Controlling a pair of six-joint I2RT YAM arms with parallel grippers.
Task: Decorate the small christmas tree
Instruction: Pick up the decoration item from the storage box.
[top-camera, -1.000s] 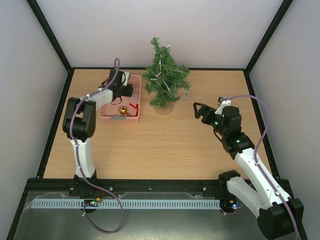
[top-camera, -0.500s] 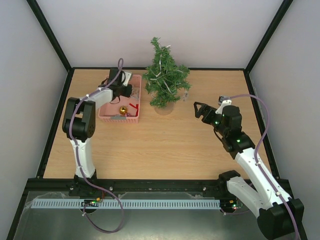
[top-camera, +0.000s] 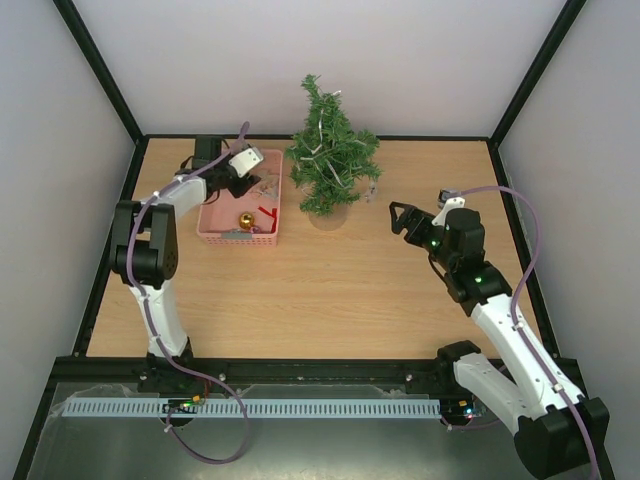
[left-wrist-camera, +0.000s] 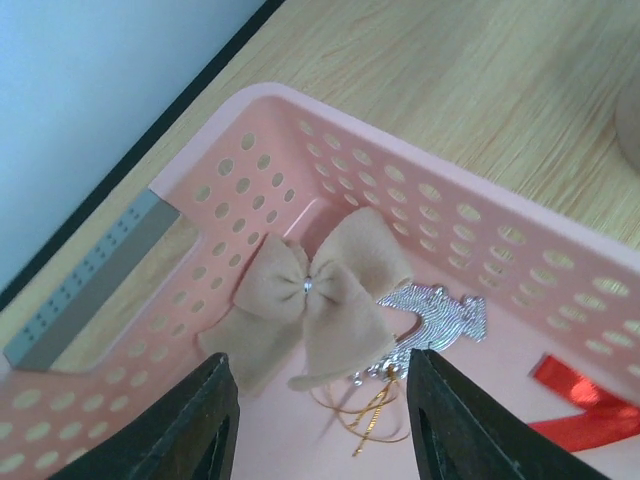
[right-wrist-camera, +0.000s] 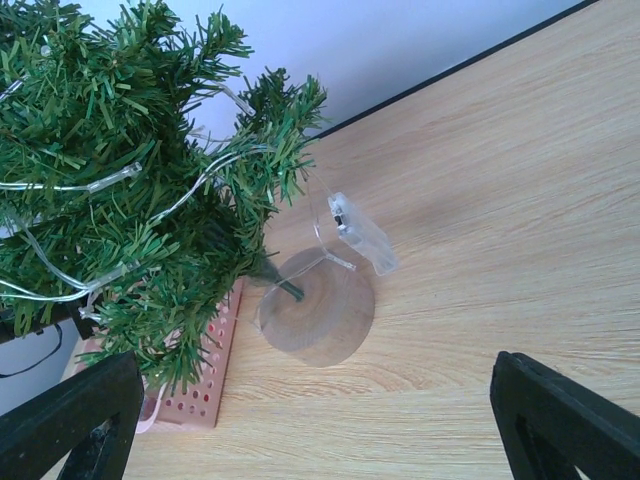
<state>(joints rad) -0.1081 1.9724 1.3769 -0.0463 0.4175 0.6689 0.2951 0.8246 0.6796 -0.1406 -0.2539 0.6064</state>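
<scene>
Poised above the pink basket (top-camera: 272, 236), the left gripper (top-camera: 243, 186) has its fingers (left-wrist-camera: 212, 425) apart with nothing between them. Below the gap lie a tan bow (left-wrist-camera: 318, 300), a silver ornament (left-wrist-camera: 440, 316) and a loop of gold thread (left-wrist-camera: 368, 418). A red ribbon (left-wrist-camera: 582, 402) lies further along the basket floor, and a gold ball (top-camera: 245, 220) sits at its near end.

The tree (top-camera: 330, 150) stands at the far middle of the table (top-camera: 330, 290), just beside the basket's right wall and so close to the right of the left gripper. The right gripper (top-camera: 401, 216) is spread wide and empty, raised off the table and aimed at the tree from the right, some way apart from it.

The tree is a small upright cone of dark green bristly branches with a thin pale light string (right-wrist-camera: 60, 275) wound through them. It stands on a round wooden base (right-wrist-camera: 318, 312), and a small clear box (right-wrist-camera: 362, 236) hangs from the string beside the base.

Compared with a second ago, the left arm's elbow has swung out towards the table's left edge and its wrist has shifted slightly the same way. The right arm and the tree are where they were.
</scene>
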